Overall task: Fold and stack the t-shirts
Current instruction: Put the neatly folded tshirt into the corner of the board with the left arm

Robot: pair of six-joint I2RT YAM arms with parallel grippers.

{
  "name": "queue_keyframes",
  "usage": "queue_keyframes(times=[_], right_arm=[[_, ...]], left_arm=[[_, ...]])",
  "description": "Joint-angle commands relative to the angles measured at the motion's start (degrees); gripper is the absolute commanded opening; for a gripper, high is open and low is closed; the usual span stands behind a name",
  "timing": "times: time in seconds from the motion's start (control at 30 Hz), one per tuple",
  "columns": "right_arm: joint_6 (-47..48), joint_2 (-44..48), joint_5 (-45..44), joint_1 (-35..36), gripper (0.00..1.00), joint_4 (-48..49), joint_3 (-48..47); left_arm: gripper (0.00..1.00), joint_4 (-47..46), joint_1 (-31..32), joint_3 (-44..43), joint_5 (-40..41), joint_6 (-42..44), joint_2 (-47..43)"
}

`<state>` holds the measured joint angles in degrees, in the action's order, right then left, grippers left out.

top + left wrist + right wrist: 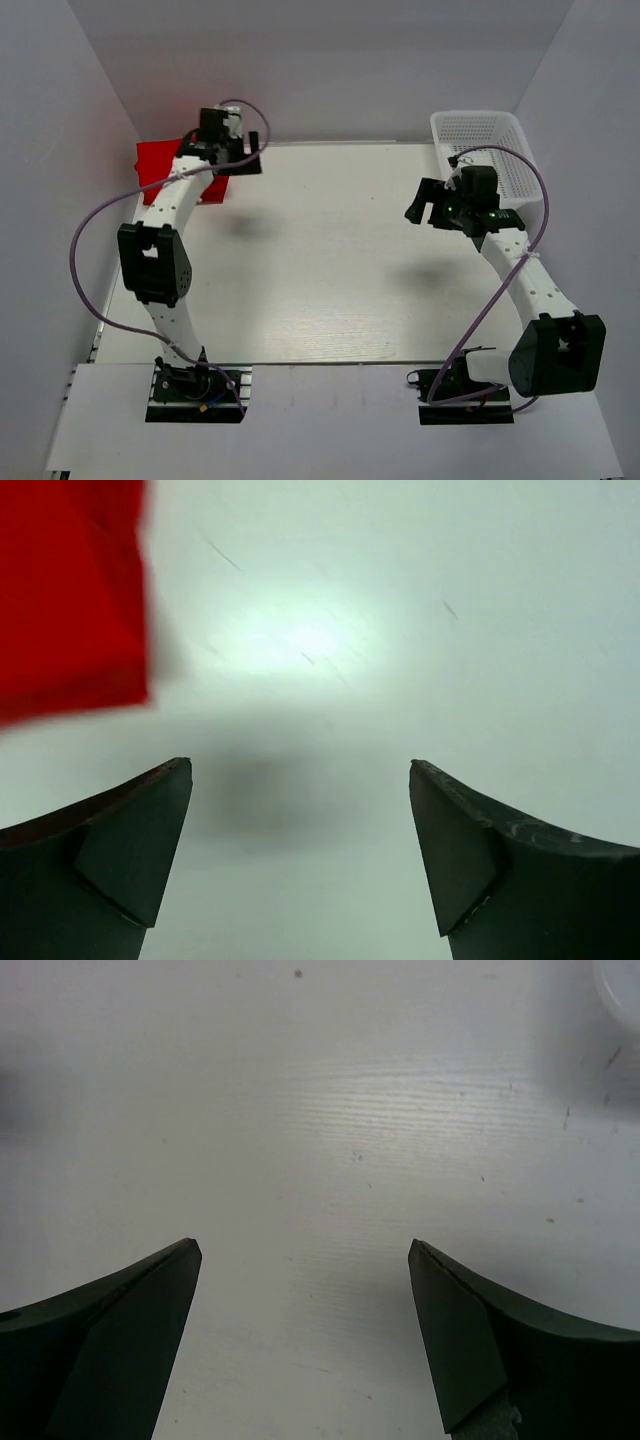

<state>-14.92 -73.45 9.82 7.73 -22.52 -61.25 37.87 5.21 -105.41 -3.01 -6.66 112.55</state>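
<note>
1. At the far left corner of the bench point(330, 260) lie the t-shirts point(160, 163), seen as a flat bright red patch. The left arm crosses over its right part, and I cannot tell how many shirts are there.
2. Just right of that red patch hangs the left gripper point(300, 770). It is released, with its jaws spread wide and nothing between them.
3. From the left wrist, the red cloth fills the upper left corner. It is blurred, with a straight right edge and a lower edge, and it lies apart from both fingertips. Only pale bench shows beyond the jaws.
4. Over on the right side, the right gripper point(421, 206) is also released. Its jaws stand wide and hold nothing.
5. From the right wrist, bare, faintly grained bench and the white basket's edge at the upper right are visible past the fingertips.
6. Against the back right corner stands a white mesh basket point(500, 135). It is just beyond the right gripper, and no red cloth shows in it.
7. Both arms reach forward from their bases at the near edge, well apart from each other.
</note>
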Motion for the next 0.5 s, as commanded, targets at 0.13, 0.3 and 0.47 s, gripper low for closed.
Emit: queue_keyframes(times=[0.13, 0.3, 0.47], right_arm=[[0.07, 4.8, -4.56, 0.09, 0.9, 0.99, 7.46], [-2.48, 8.67, -4.64, -0.08, 0.9, 5.64, 13.08], [-0.9, 11.49, -2.26, -0.08, 0.9, 8.55, 16.08]], left_arm=[[1.0, -1.39, 15.23, 23.64, 7.65, -11.62, -20.33], [1.0, 3.88, 21.06, 26.21, 15.39, -15.05, -25.09], [1.0, 1.86, 22.99, 28.32, 16.72, -15.76, -29.23]])
